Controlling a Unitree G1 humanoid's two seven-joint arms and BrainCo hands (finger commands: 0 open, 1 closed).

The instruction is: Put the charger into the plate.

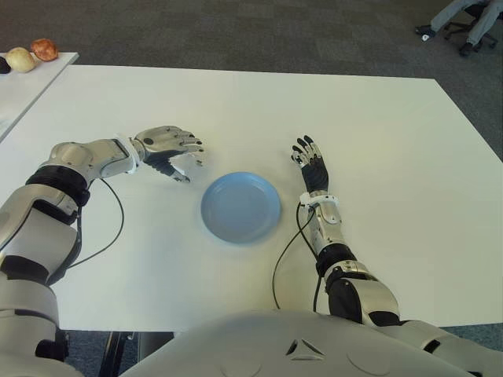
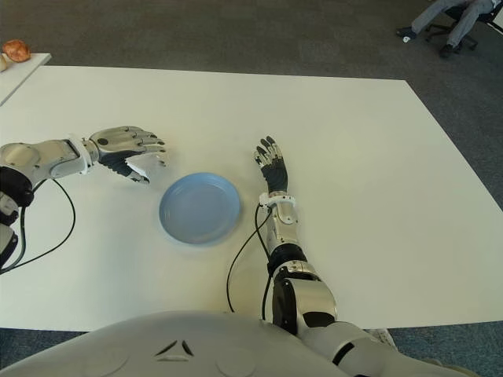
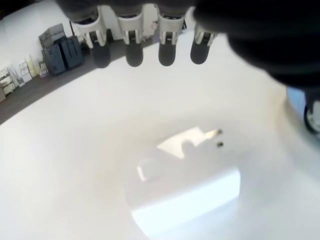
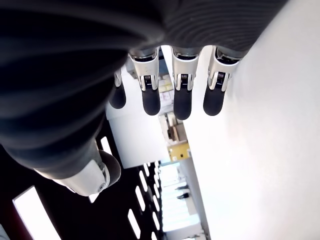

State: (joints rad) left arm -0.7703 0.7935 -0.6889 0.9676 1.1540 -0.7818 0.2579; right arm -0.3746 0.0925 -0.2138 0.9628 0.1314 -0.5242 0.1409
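Observation:
The white charger (image 3: 186, 189) lies on the white table (image 1: 393, 141), its two metal prongs showing in the left wrist view. My left hand (image 1: 185, 155) hovers just above it with its fingers (image 3: 134, 54) relaxed and nothing between them. In the eye views the hand hides most of the charger. The blue plate (image 1: 240, 207) sits empty just right of that hand. On the other side of the plate, my right hand (image 1: 309, 162) shows stretched out, fingers (image 4: 182, 104) straight, holding nothing.
A second white table (image 1: 31, 78) at the far left carries a few round items (image 1: 33, 53). A seated person's legs and a chair (image 1: 464, 23) show on the floor at the far right. Black cables (image 1: 118, 220) trail from both wrists.

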